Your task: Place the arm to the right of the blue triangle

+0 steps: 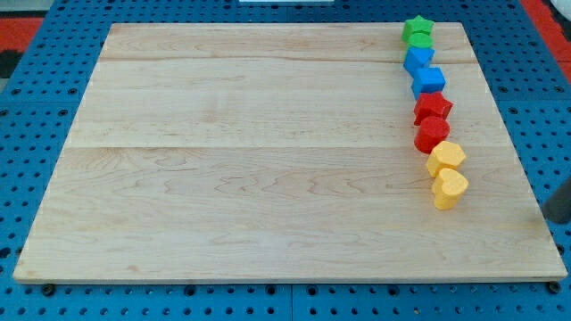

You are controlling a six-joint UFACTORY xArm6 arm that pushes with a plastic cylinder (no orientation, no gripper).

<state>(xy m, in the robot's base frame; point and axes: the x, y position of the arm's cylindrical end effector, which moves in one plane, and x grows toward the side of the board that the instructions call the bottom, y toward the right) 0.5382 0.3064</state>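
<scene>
A column of blocks runs down the right side of the wooden board (pixel 268 160). From the view's top they are a green star (pixel 417 31), a round green block, a blue triangle (pixel 417 60), a second blue block (pixel 429 81), a red star (pixel 433 109), a round red block (pixel 432 135), a yellow block (pixel 446 159) and a yellow heart (pixel 450 188). Neighbouring blocks touch or nearly touch. Only a short dark piece of the rod shows at the view's right edge. My tip (pixel 548 218) is by the board's right edge, far below and to the right of the blue triangle.
The board lies on a blue pegboard (pixel 27 134) that surrounds it on all sides. Red surfaces show at the view's top corners (pixel 549 13).
</scene>
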